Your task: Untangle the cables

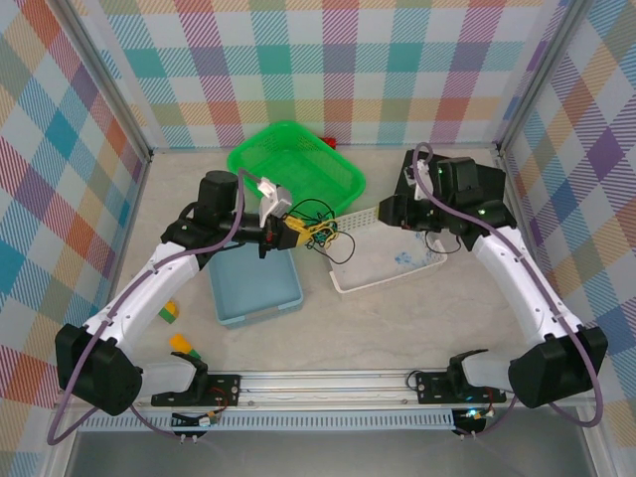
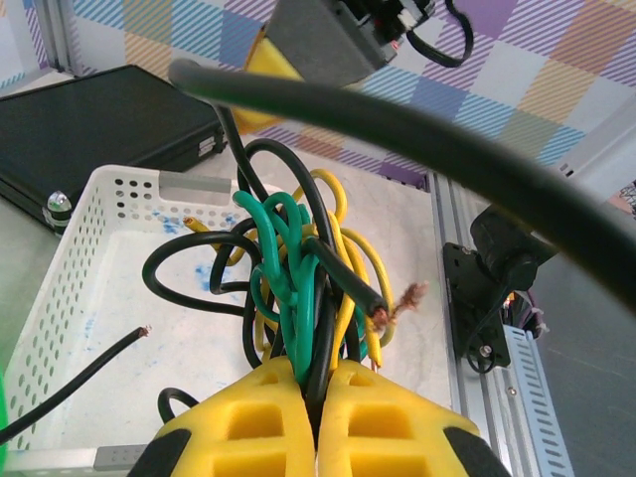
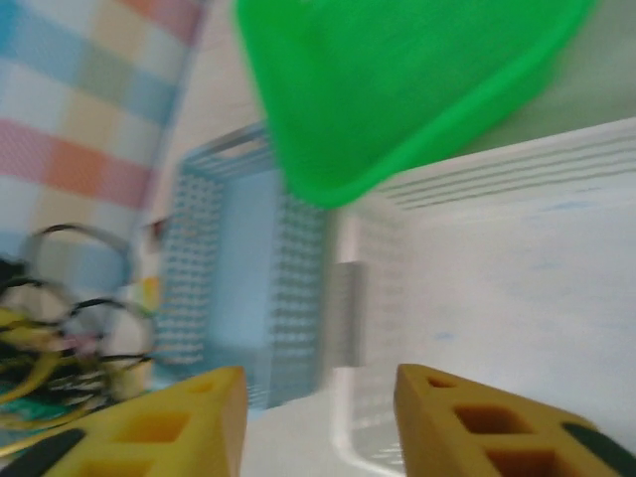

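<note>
The cables (image 2: 298, 263) form one knot of black, yellow and green wires, hanging over the near end of the white perforated tray (image 2: 60, 298). My left gripper (image 2: 318, 402) is shut on the bottom of that knot, with green and black strands pinched between its yellow fingers. From above, the knot (image 1: 323, 235) sits just right of the left gripper (image 1: 298, 235). A loose black wire (image 2: 79, 373) end hangs from it over the tray. My right gripper (image 3: 318, 407) is open with nothing between its fingers. It hovers over the white tray (image 3: 517, 278), well clear of the cables (image 3: 50, 348).
A green basket (image 1: 293, 164) stands behind the knot and a light blue tray (image 1: 253, 288) in front of it. The white tray (image 1: 388, 263) lies to the right under the right gripper (image 1: 390, 212). Small yellow and green blocks (image 1: 171, 312) lie near the left arm.
</note>
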